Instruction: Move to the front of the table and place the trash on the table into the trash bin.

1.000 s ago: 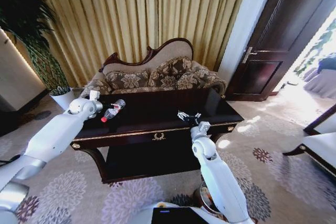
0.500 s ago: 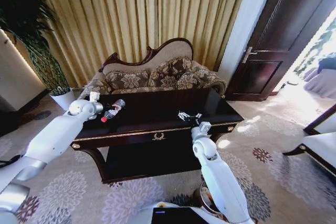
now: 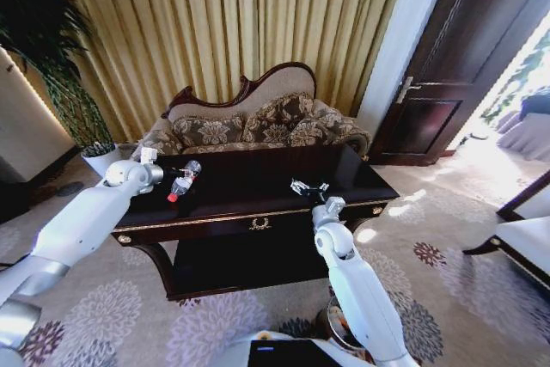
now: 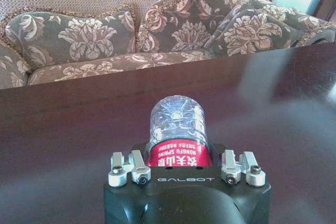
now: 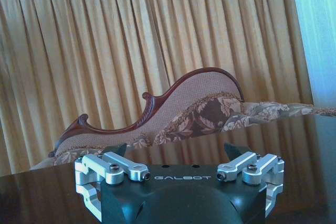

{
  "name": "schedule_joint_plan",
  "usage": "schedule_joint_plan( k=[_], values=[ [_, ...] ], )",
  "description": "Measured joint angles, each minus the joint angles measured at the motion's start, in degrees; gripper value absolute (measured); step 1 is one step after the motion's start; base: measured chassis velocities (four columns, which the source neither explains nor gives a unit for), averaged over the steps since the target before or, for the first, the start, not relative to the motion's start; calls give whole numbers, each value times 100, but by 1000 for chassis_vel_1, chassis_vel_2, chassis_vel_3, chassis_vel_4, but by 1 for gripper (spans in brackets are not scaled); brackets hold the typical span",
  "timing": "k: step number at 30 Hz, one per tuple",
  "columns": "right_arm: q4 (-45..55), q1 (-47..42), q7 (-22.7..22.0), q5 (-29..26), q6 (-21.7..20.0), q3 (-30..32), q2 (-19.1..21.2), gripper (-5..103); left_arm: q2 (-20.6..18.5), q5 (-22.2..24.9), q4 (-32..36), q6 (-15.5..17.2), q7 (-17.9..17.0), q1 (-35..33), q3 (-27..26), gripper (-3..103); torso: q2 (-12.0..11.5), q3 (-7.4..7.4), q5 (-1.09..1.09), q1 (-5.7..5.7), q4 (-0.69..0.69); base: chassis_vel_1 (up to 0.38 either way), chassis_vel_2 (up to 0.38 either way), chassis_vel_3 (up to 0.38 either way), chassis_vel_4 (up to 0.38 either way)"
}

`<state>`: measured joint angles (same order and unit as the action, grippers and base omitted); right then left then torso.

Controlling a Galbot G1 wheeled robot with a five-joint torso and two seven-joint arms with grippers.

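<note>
A clear plastic bottle point(image 3: 183, 180) with a red cap and red label lies tilted over the left end of the dark glossy table point(image 3: 258, 174). My left gripper point(image 3: 172, 178) is closing on it. In the left wrist view the bottle point(image 4: 177, 127) sits between that gripper's point(image 4: 178, 167) two sides, its base pointing towards the sofa. My right gripper point(image 3: 309, 188) hovers open above the table's front right part. Nothing is between its fingers in the right wrist view point(image 5: 177, 153). The dark round trash bin point(image 3: 329, 315) peeks out on the floor beside my right arm.
A patterned sofa point(image 3: 258, 126) stands right behind the table, with gold curtains beyond it. A white plant pot point(image 3: 101, 159) sits at the left. A dark door point(image 3: 464, 75) and a chair point(image 3: 516, 238) are at the right. Patterned carpet lies before the table.
My left gripper has started to close on the bottle. The right gripper has barely moved.
</note>
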<state>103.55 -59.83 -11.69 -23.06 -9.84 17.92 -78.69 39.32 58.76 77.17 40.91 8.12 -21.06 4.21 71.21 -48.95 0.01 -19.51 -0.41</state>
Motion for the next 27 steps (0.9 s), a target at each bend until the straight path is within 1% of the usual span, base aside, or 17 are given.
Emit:
schedule_joint_plan(
  k=[2, 3, 5, 6, 7, 9, 10, 11, 13, 14, 20, 21, 22, 23, 25, 27],
  values=[
    [9, -21, -1, 3, 0, 6, -2, 100, -26, 9, 46, 0, 0, -44, -46, 59, 0, 0, 0, 0, -1, 0, 0, 0, 0],
    [20, -29, -2, 3, 0, 8, 0, 100, -50, 18, 76, 0, 0, -69, -70, 56, 0, 0, 0, 0, 0, 0, 0, 0, 0],
    [24, -31, -4, 3, 0, 9, 1, 100, -63, 22, 87, 0, 0, -80, -81, 56, 0, 0, 0, 0, 1, 0, 0, 0, 0],
    [36, -33, -8, 4, 0, 14, 1, 100, -83, 24, 103, 0, -4, -100, -103, 50, 0, 0, 0, 0, 1, 0, 0, 0, 0],
    [36, -33, -8, 4, 0, 14, 1, 100, -83, 24, 103, 0, -4, -100, -103, 50, 0, 0, 0, 0, 1, 0, 0, 0, 0],
    [62, -54, -12, 4, 0, 21, 2, 100, -107, 35, 142, 0, -22, -135, -133, 44, 0, 0, 0, 0, 1, 0, 0, 0, 0],
    [62, -54, -12, 4, 0, 21, 2, 100, -107, 35, 142, 0, -22, -135, -133, 44, 0, 0, 0, 0, 1, 0, 0, 0, 0],
    [74, -71, -14, 3, 0, 26, 2, 100, -122, 41, 171, 0, -35, -160, -157, 41, 0, 0, 0, 0, 0, 0, 0, 0, 0],
    [82, -80, -15, 3, 0, 28, 2, 100, -130, 44, 191, 0, -39, -174, -170, 41, 0, 0, 0, 0, 0, 0, 0, 0, 0],
    [109, -113, -17, 4, 0, 34, 4, 100, -161, 53, 259, -1, -52, -224, -216, 39, 0, 0, 0, 0, 0, 0, 0, 0, 0],
    [165, -209, -30, 14, -12, 55, 41, 100, -213, 86, 380, -3, -85, -327, -385, 37, 0, 0, 0, 0, 1, 0, 0, 0, 0],
    [179, -225, -36, 14, -16, 62, 52, 100, -228, 90, 408, -3, -96, -357, -428, 34, 0, 0, 0, 0, -1, 0, 0, 0, 0],
    [191, -235, -39, 14, -19, 70, 60, 100, -245, 91, 442, -3, -102, -402, -501, 32, 0, 0, 0, 0, -1, 0, 0, 0, 0],
    [209, -244, -47, 14, -25, 75, 71, 100, -285, 111, 517, -4, -108, -487, -649, 32, 0, 0, 0, 0, 0, 0, 0, 0, 0],
    [213, -244, -49, 14, -27, 75, 74, 100, -308, 137, 556, -4, -109, -520, -705, 32, 0, 0, 0, 0, 0, 0, 0, 0, 0],
    [224, -235, -58, 10, -34, 72, 87, 100, -409, 206, 698, -4, -117, -625, -906, 32, 0, 0, 0, 0, 1, 0, 0, 0, 0]
  ],
)
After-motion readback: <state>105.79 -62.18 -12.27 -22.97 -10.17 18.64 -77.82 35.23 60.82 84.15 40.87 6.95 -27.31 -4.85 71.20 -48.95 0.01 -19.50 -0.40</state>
